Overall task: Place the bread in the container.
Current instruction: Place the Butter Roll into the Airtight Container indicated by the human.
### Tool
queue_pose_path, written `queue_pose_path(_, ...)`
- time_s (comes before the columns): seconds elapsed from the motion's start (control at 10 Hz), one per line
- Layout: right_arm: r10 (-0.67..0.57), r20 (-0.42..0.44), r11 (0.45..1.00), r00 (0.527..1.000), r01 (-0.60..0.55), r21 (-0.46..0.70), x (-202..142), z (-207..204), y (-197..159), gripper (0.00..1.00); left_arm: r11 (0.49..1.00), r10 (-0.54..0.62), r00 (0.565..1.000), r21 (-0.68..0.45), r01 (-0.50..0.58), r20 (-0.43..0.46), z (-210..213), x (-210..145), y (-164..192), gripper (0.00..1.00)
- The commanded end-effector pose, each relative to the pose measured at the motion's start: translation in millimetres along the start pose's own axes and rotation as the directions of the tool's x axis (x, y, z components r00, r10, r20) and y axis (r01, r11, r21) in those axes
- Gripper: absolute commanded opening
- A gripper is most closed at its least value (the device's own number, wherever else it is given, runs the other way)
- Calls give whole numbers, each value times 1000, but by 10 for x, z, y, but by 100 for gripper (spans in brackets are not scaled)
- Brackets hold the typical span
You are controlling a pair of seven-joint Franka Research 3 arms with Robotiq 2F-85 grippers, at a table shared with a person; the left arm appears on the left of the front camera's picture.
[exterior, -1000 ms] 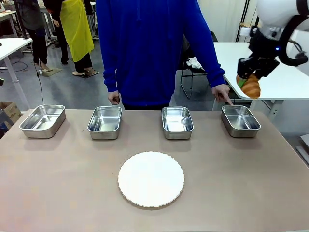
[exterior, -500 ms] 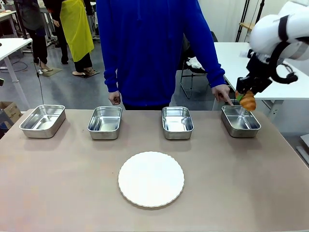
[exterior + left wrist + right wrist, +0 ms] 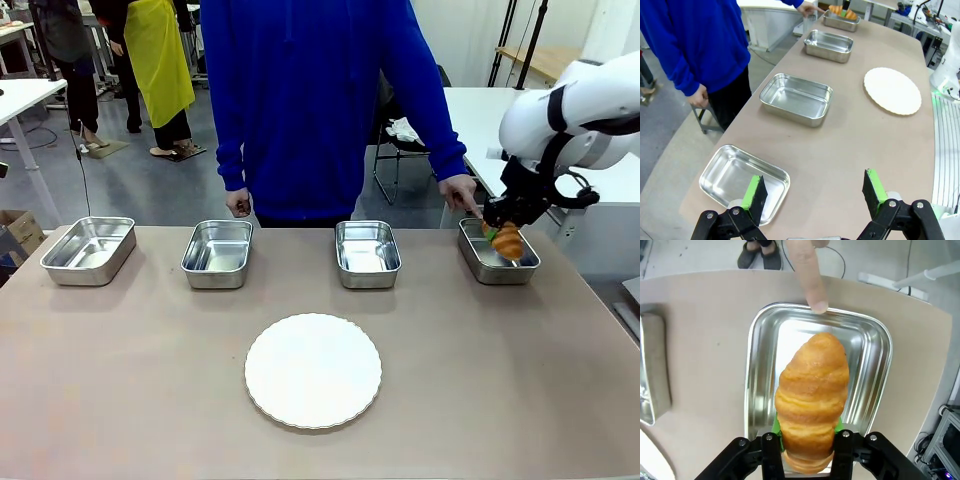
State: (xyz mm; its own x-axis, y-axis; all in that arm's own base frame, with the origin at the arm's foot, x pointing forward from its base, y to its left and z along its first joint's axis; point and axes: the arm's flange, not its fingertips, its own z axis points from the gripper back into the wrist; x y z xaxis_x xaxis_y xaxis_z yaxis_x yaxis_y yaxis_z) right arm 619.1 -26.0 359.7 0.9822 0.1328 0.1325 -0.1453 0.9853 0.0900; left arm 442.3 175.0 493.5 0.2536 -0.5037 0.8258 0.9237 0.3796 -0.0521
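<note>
In the front view, the right pincer (image 3: 503, 232) hangs low over the container (image 3: 498, 251) at the robot's far right of the desk (image 3: 150, 380), closed on the bread (image 3: 507, 240). The croissant points down into the pan, so it seems about to be set down there and only a short lowering is left. The person's hand (image 3: 461, 191) rests one finger on the far rim of this same pan, probably to show which of the four pans is meant. The three other pans (image 3: 367, 253) stand in the same row and hold nothing, and the white plate (image 3: 313, 370) lies nearer to the robot, in the middle.

In the left wrist view, the left pincer (image 3: 815, 192) is wide open with nothing between its green pads (image 3: 753, 191). It hovers over the near edge of the desk beside the pan at the opposite end (image 3: 743, 181), so I judge it is only waiting.

In the right wrist view, the bread is gripped at its lower end between the fingers, and its free tip reaches over the middle of the container. The pointing finger (image 3: 807, 275) touches the rim just beyond the tip, so opening the pincer should not hit it, I think.
</note>
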Motion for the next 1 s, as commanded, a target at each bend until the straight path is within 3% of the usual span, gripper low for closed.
queue_pose_path(0.0, 27, 34, 999, 999, -28, 28, 74, 18, -31, 42, 1000, -6, 1000, -1, 6, 6, 2, 20, -14, 100)
queue_pose_path(0.2, 54, 11, 999, 998, -54, 6, 73, 33, -32, 97, 1000, -6, 1000, -1, 6, 6, 2, 20, -14, 100)
queue_pose_path(0.8, 62, 18, 998, 998, -62, -14, 70, 59, -15, 100, 1000, -6, 1000, -1, 6, 6, 2, 20, -14, 100)
queue_pose_path(0.9, 37, 24, 999, 999, -38, 28, 99, 126, -3, 100, 1000, -6, 1000, -1, 6, 6, 2, 20, -14, 100)
